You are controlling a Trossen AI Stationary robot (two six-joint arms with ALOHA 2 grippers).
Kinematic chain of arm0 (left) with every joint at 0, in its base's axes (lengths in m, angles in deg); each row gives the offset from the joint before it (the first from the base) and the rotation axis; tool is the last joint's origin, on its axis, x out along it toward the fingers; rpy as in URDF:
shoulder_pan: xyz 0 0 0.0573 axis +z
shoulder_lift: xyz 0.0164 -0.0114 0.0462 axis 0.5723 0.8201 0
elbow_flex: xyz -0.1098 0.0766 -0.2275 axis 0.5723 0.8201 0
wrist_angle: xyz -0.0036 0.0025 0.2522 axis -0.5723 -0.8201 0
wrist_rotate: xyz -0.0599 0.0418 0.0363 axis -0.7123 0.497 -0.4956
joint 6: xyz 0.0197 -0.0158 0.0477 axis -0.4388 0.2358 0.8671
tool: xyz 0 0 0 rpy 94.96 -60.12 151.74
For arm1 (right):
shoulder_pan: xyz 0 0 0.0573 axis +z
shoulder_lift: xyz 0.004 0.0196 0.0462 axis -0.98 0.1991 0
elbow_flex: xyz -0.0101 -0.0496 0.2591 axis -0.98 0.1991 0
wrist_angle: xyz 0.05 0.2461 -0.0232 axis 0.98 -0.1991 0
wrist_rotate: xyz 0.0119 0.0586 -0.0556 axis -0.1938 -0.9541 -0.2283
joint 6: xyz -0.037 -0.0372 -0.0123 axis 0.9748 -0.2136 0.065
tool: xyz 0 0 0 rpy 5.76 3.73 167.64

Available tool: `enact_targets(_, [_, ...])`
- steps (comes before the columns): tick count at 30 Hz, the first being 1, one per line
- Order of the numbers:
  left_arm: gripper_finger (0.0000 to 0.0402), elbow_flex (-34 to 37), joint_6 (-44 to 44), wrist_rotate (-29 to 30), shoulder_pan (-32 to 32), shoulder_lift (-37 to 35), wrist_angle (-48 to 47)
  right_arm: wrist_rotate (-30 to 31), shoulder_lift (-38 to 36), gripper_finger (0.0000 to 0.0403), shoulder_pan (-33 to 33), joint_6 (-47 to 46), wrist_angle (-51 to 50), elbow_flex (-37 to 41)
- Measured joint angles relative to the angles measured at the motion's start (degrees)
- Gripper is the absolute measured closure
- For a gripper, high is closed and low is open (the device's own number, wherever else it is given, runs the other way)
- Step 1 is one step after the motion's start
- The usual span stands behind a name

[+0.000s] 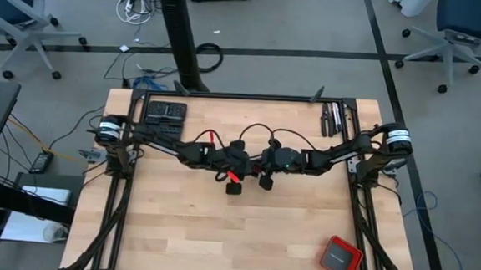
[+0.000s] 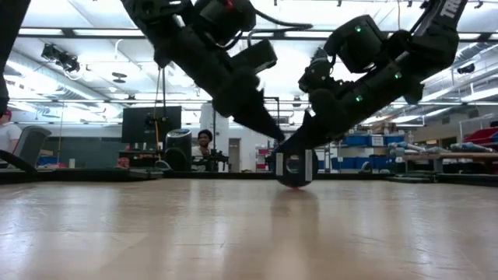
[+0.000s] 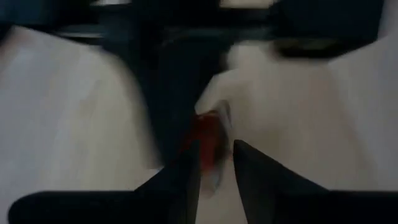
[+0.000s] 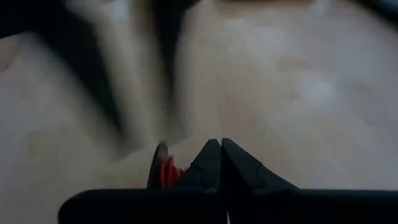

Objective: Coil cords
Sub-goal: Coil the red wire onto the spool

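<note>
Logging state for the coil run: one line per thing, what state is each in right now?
red cord: tight small bundle at table centre, between the two hands.
left hand: fingers apart, red cord between the tips.
right hand: shut, tips beside the cord, no grip visible.
red box: flat on the table's near right corner, untouched.
black case: lying at the far left edge, open.
</note>
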Motion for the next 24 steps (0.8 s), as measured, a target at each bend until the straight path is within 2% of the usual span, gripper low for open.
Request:
enact_targets(5, [0.0302,0.44,2.03,3.17,0.38,-1.93,-5.92,-2.61,3.87,0.0403,0.44,-0.68,5.84,-0.11])
enact_targets(15, [0.0303,10.56,0.61,0.89,0.09,-10.35,-0.51,-1.61,3.82,0.0401,0.63,0.21,5.52,-0.09])
enact_targets(19, [0.0303,12.05,-0.39,0.93,0.02,-10.89,-1.17,-1.50,3.82,0.0396,0.81,0.06,5.12,-0.14])
enact_targets(24, [0.0303,12.37,-0.43,0.93,-0.11,-10.89,-0.58,-1.23,3.82,0.0368,1.14,-0.93,3.91,-0.14])
